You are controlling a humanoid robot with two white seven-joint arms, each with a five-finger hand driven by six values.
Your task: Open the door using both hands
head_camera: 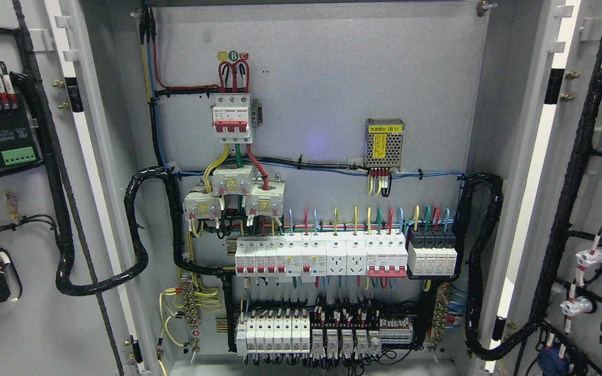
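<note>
- Both doors of the electrical cabinet look swung wide open already. The left door (29, 209) fills the left edge of the head view and the right door (593, 209) fills the right edge, both showing their inner faces with wiring on them.
- No robot hand or arm is anywhere in the shot, so I can't tell whether the hands are spread, curled or holding anything. They're just out of view.
- Between the doors you see straight onto the back panel (322, 78): a red-handled main breaker (233, 117) up top, a small mesh-cased power supply (384, 143) to its right, a row of white circuit breakers (322, 258) across the middle, and terminal blocks (322, 334) at the bottom.
- Thick black cable looms (139, 230) loop from the panel out to each door, one on each side.
- My guess is the opening job is basically finished, or down to a last nudge.
- If there's any swing left, I'd push on the bare door edges, not the inner faces, since those are covered in components and wires.
- I'd also go easy near the end of travel: those looms look like what gets stretched if a door goes too far.
- Keep both sides moving evenly so neither door bounces back.
</note>
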